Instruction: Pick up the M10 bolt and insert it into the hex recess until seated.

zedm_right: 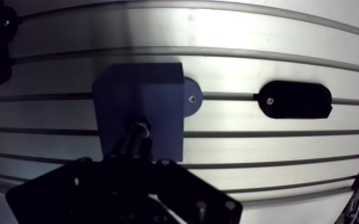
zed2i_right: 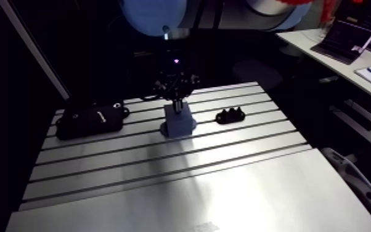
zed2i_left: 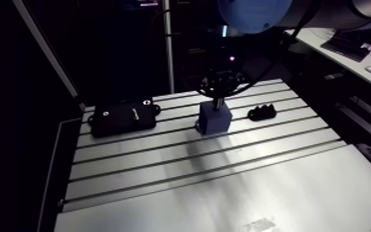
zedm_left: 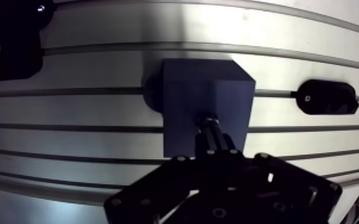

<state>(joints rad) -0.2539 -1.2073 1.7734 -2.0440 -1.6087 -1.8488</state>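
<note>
**Inspector:** State of the pincer, and location of the part?

**Operator:** In the wrist view I read the pincer (zedm_left: 217, 156) as clenched on the M10 bolt (zedm_left: 210, 128). The bolt projects from between the fingers. Its far end meets the top face of the blue block (zedm_left: 188, 89), which stands on the slotted tabletop (zedm_left: 98, 65). The hex recess is hidden under the bolt's end, so I cannot tell whether the bolt has entered it or only touches the face. Nor can I tell which end leads.

**Inspector:** Handling properties?

**Operator:** In my judgement it is a metal bolt: rigid, dense for its size and not fragile. The shank is round and smooth, so it may twist or slip in the pads under side load. I hold it on the shank with the leading end free, which seems correct. A stiff part will jam rather than give, so the hex flats must line up with the recess before I press.

**Inspector:** Anything nearby?

**Operator:** A small black fixture (zedm_left: 327, 97) lies beside the block, clear of it. A black box (zed2i_left: 123, 117) sits further off on the other side. I judge that neither obstructs.
</note>
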